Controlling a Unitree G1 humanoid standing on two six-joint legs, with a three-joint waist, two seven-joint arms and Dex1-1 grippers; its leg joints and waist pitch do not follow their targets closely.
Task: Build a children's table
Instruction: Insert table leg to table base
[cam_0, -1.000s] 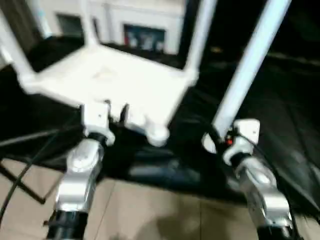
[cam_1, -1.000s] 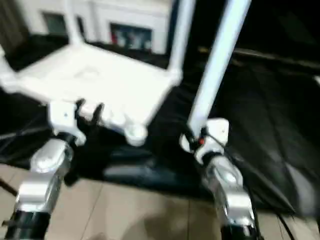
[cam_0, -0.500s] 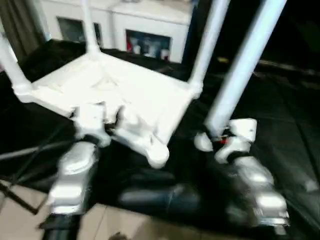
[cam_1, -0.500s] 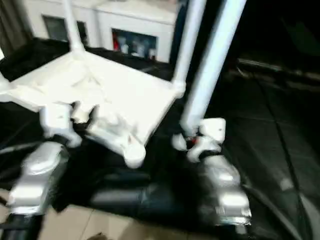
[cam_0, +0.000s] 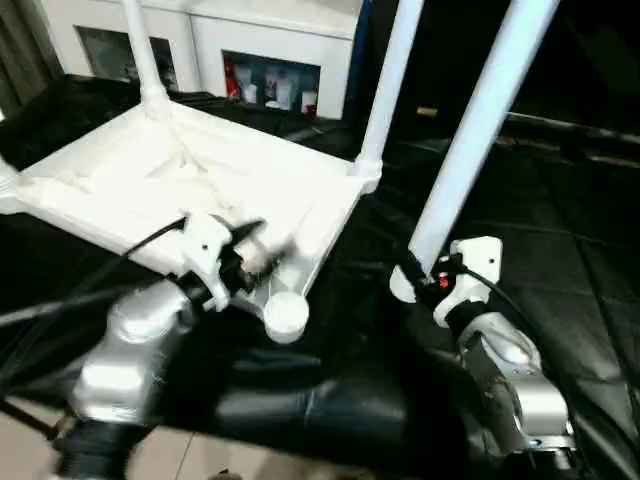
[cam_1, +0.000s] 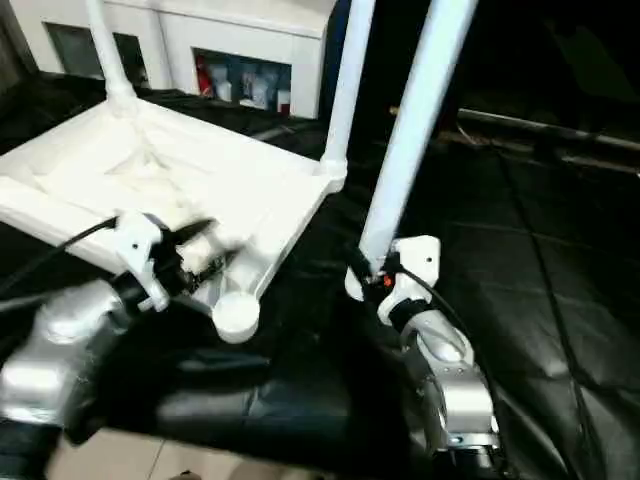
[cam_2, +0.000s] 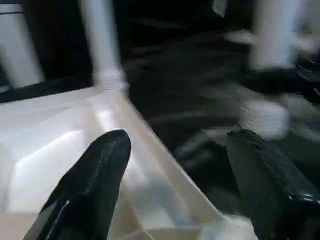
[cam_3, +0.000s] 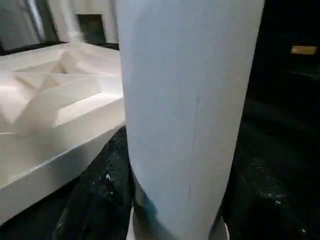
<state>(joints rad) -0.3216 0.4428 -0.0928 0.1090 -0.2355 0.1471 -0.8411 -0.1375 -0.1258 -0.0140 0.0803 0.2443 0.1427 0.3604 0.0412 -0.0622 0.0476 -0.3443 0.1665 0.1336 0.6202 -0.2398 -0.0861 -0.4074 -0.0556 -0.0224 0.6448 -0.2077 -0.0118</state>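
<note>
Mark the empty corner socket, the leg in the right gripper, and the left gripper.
empty corner socket (cam_0: 287, 313), left eye view, round rim.
held leg (cam_0: 470, 140), left eye view, mid-shaft.
left gripper (cam_2: 175, 165), left wrist view, between fingertips.

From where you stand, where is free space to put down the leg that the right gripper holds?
The black mat is bare beside the right gripper, on the side away from the tabletop. More bare mat lies in front of the empty corner socket. It is crowded between the held leg and the tabletop's edge, where the left gripper works and a fitted leg stands.
</note>
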